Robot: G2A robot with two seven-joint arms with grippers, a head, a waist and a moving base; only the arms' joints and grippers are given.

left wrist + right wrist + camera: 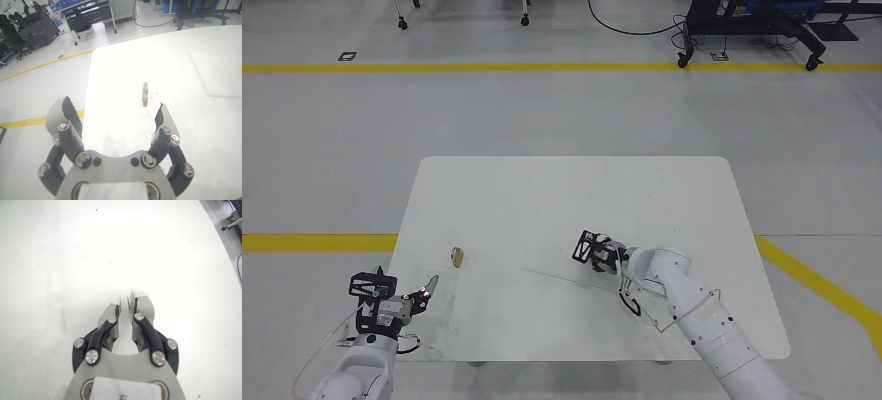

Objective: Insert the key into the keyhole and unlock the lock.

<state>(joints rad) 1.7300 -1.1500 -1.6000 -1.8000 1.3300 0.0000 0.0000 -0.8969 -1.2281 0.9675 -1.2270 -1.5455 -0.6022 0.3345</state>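
Note:
A small brass padlock (457,257) with a silver shackle rests on the left part of the white table (572,190); in the left wrist view the padlock (145,94) stands on its edge. My left gripper (113,102) hangs open just short of it, over the table's near left edge (412,295), holding nothing. My right gripper (587,248) is low over the table's middle. Its fingers are narrowed to a slim gap (125,296), and a small metal key (129,303) lies against one pad while the other pad stays clear of it.
A thin scratch line (552,275) crosses the table between the padlock and the right gripper. Yellow floor tape (312,242) runs past both sides of the table. Wheeled carts (762,30) stand far behind.

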